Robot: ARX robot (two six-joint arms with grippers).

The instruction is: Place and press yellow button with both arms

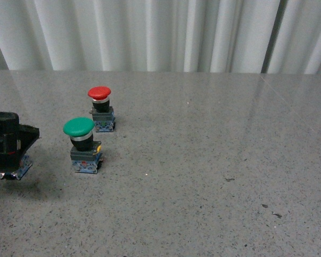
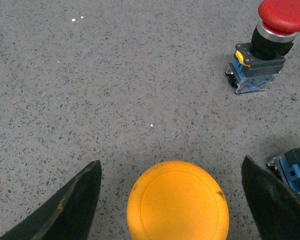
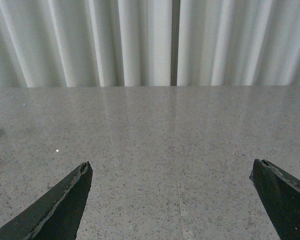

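Observation:
In the left wrist view the yellow button [image 2: 178, 202] shows its round yellow cap from above. It stands on the table between the two black fingers [image 2: 70, 205] of my open left gripper [image 2: 171, 161], with a gap on each side. In the front view the left gripper [image 1: 8, 143] sits at the far left over this button. It hides the cap, and only the blue-grey base [image 1: 20, 168] shows below. My right gripper [image 3: 172, 200] is open and empty over bare table; it is out of the front view.
A green-capped switch [image 1: 79, 128] stands just right of the left gripper; its base corner [image 2: 296, 170] shows by one finger. A red-capped switch [image 1: 99, 93] stands behind it and also shows in the left wrist view [image 2: 285, 15]. The grey speckled table [image 1: 214, 160] ends at white curtains [image 1: 160, 32].

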